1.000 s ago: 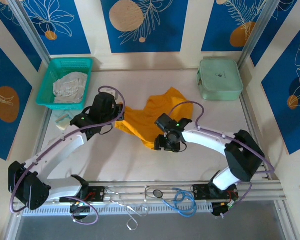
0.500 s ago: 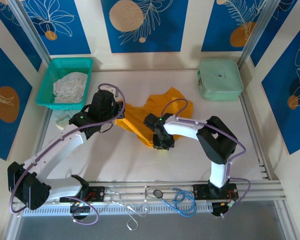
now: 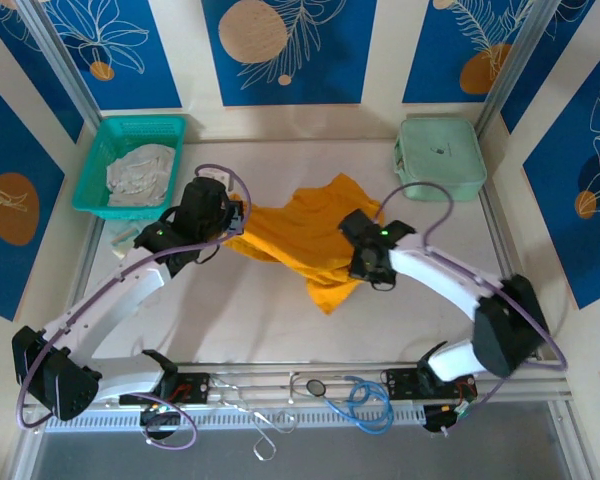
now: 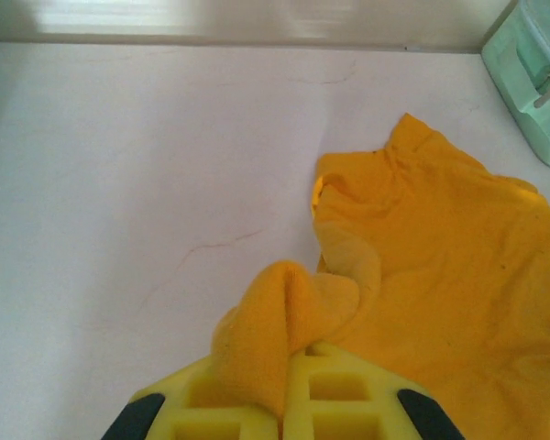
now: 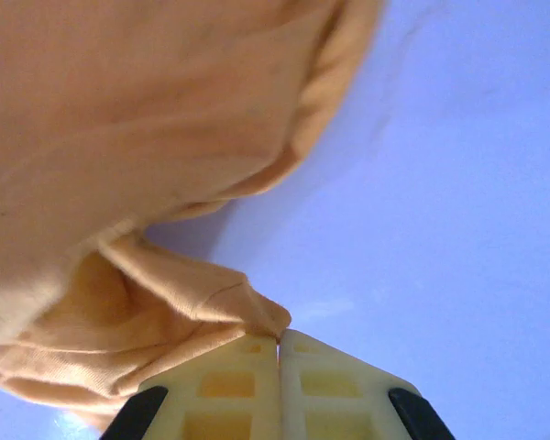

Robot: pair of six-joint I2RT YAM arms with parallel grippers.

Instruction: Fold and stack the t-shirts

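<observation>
mustard-orange t-shirt lies rumpled, both ends pinched.

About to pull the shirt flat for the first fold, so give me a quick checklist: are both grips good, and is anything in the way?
1. Hold of the left gripper on the orange t-shirt: ok, cloth is bunched between its shut fingers.
2. Hold of the right gripper on the same shirt: ok, though only a small fold sits at its tips.
3. Shirt lying flat: not ok, it is wrinkled between the arms.
4. Shirt apart from the mint case: ok.
5. The pale garment out of the way: ok, it is in the teal basket.
6. Which edges are gripped: cannot tell.
</observation>
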